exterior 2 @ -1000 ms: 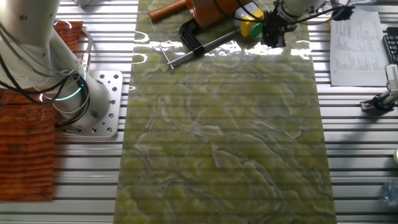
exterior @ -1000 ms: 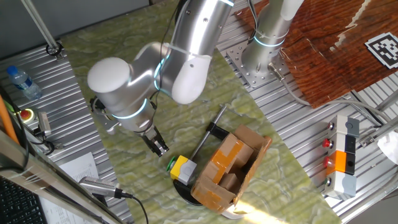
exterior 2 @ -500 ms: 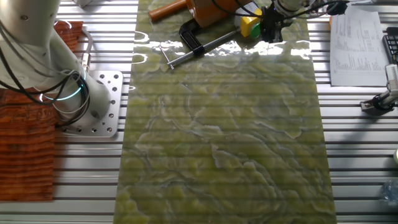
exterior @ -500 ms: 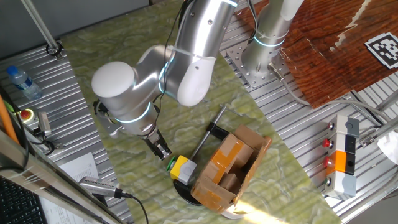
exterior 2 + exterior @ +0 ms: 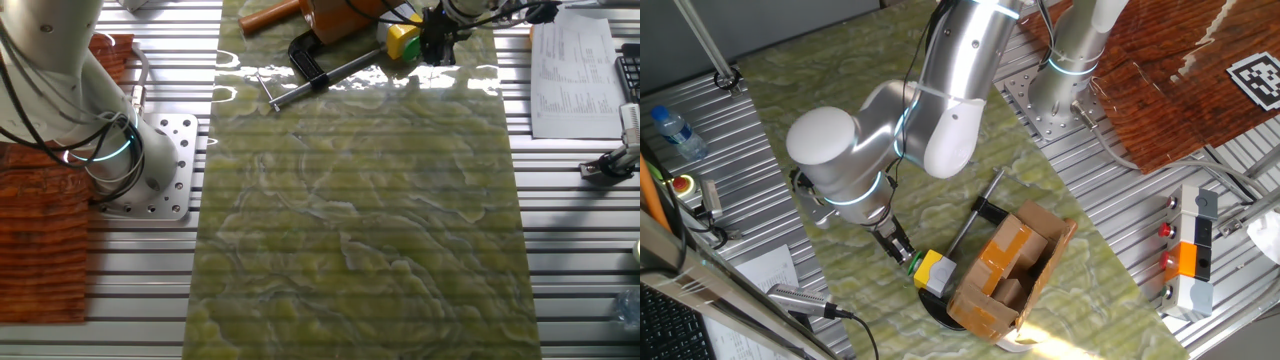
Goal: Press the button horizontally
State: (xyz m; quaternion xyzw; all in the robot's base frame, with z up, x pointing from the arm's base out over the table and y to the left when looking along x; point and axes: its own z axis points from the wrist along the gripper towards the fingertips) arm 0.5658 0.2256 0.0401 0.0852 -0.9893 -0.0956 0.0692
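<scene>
The green button [image 5: 913, 262] faces sideways on its yellow box [image 5: 933, 270], clamped by the mat's near edge beside the cardboard box [image 5: 1012, 268]. The gripper [image 5: 902, 250] tip sits right against it, so the press looks begun or imminent; contact is unclear. The fingers are closed.

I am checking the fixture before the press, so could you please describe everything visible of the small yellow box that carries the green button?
The yellow box is a small cube, apparently plastic, standing on the green mat against the open cardboard box. Its green button faces sideways toward the gripper, whose dark fingers are right at it. In the other fixed view it shows near the top edge, beside the black clamp.
</scene>
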